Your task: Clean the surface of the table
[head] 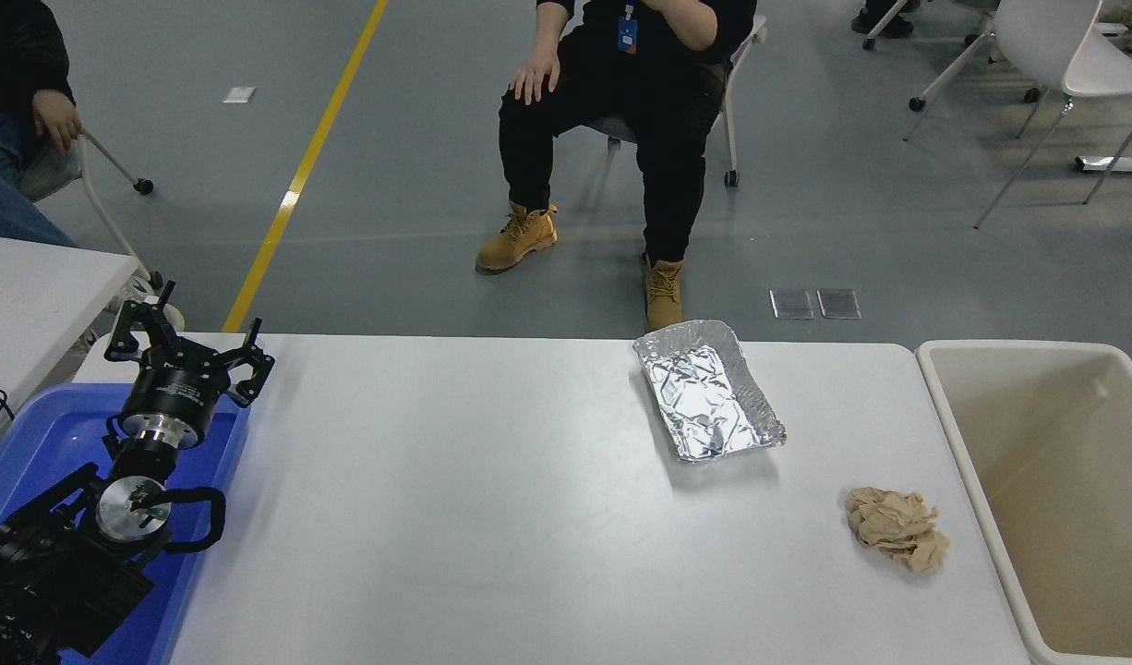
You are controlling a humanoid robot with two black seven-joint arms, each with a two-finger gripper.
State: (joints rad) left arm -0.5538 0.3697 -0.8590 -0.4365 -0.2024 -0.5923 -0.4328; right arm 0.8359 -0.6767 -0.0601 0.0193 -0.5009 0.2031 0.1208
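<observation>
The table surface [492, 517] spans the foreground, white and matte. The left gripper [189, 349] is parked at its near-left end above a blue tray [30, 443], fingers spread apart. A foil tray [709, 392] holds nothing; a crumpled brown paper wad [897, 528] lies near the beige bin [1046, 480], whose visible part shows nothing inside.

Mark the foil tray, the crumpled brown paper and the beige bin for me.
foil tray [706, 399]: head view, on its creased floor.
crumpled brown paper [897, 528]: head view, middle of the wad.
beige bin [940, 392]: head view, on its left rim.
</observation>
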